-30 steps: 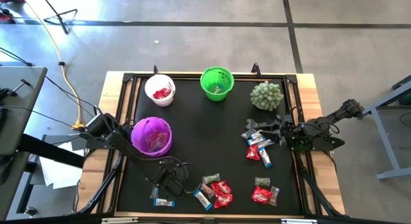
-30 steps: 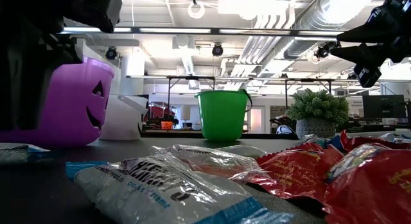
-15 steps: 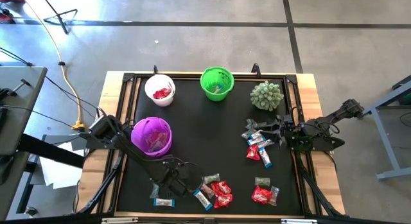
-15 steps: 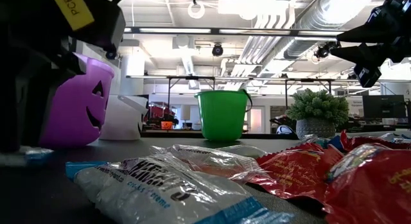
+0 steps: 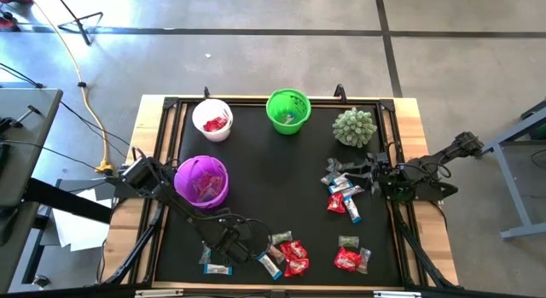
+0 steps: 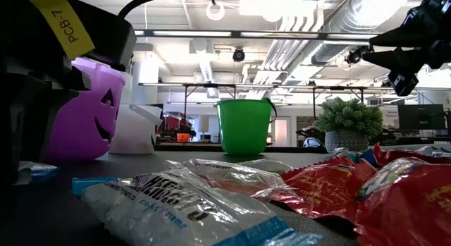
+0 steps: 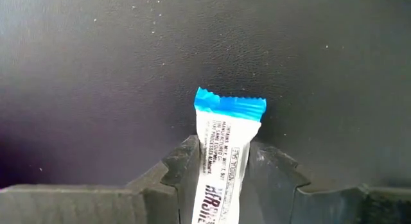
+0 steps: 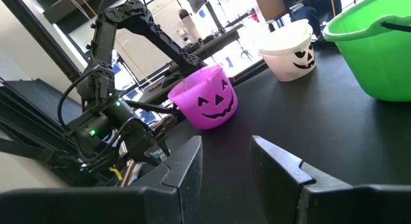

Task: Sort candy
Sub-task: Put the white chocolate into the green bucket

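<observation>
Black tabletop [image 5: 281,178] beneath, left claw [image 7: 221,169] clenches a blue-ended white candy [image 7: 225,153] between its fingers; right claw [image 8: 225,163] gapes, unladen

Past my own right gripper [image 8: 225,161] — fingers parted, nothing between them — I see the purple pumpkin pail [image 8: 204,104] on the black table [image 8: 321,128], the white pail [image 8: 290,49] and green bucket [image 8: 379,44] to the right of it, the other arm [image 8: 109,102] beside the purple one.

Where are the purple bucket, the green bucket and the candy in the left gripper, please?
purple bucket [image 5: 201,180], high view, candy-filled inside
green bucket [image 6: 244,126], low view, front wall
candy [image 7: 222,156], left wrist view, white wrapper between the fingers
</observation>
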Tool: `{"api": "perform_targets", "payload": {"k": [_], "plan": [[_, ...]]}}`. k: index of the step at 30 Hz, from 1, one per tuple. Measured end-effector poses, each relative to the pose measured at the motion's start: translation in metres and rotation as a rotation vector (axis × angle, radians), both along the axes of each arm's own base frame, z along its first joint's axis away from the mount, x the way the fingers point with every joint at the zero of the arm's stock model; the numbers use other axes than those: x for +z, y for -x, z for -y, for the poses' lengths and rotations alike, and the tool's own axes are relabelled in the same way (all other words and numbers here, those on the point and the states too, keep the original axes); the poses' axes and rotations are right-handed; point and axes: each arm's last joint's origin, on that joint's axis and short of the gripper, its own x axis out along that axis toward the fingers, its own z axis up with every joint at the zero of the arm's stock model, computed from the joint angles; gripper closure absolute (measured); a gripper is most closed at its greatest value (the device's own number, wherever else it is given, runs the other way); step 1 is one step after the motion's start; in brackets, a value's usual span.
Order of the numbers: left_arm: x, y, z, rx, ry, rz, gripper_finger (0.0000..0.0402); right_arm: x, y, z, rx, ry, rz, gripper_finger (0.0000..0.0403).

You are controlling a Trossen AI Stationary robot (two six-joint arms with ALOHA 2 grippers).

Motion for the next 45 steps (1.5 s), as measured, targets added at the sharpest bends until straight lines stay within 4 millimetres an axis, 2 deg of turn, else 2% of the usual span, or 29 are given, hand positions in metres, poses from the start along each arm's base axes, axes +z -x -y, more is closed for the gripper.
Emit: {"api": "perform_targets", "payload": {"k": [6,16,23,26,30,34,41,45], "plan": [[0.000,0.000,0.001,0.046,0.014,0.006,0.0294,0.000,0.000,0.000,0.000,0.000,0.000,0.0276],[0.003,-0.002,0.002,0.150,0.040,0.014,0.0380,0.000,0.000,0.000,-0.001,0.000,0.000,0.0276],[0.020,-0.014,0.009,0.171,0.053,0.034,0.0382,0.000,0.000,0.000,-0.001,0.000,0.000,0.0276],[0.038,-0.020,0.012,0.176,0.064,0.051,0.0376,0.000,0.000,0.000,-0.001,0.000,0.000,0.0276],[0.071,-0.032,0.016,0.183,0.073,0.156,0.0375,0.000,0.000,0.000,-0.001,0.000,0.000,0.0276],[0.105,-0.034,0.013,0.173,-0.009,0.223,0.0374,0.000,0.000,0.000,-0.004,0.002,-0.004,0.0276],[0.172,-0.014,-0.008,0.141,-0.223,0.245,0.0369,-0.001,-0.001,0.000,-0.003,0.008,-0.015,0.0276],[0.214,0.002,-0.023,0.233,-0.163,0.308,0.0369,-0.002,-0.001,-0.001,-0.002,0.009,-0.018,0.0276]]}}
